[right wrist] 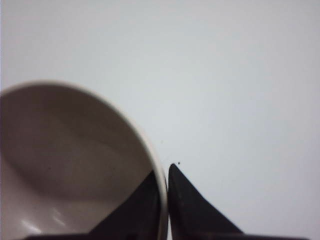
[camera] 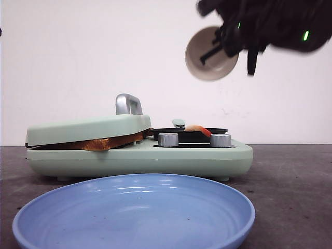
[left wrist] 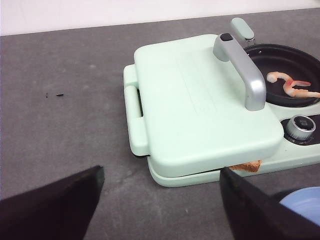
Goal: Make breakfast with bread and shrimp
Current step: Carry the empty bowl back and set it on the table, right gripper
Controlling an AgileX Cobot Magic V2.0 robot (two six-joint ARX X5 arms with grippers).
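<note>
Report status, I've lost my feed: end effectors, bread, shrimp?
Left end effector open, empty. Right end effector shut on bowl rim, raised. Bread under closed lid; shrimp in pan.

The mint-green sandwich maker's closed lid with its upright silver handle blocks the toast; bare dark grey surface lies open beside it.

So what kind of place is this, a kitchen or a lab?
Probably a lab bench set up as a kitchen: a mint breakfast maker with shrimp in its pan and a blue plate sit on a bare dark table against a plain white wall.
</note>
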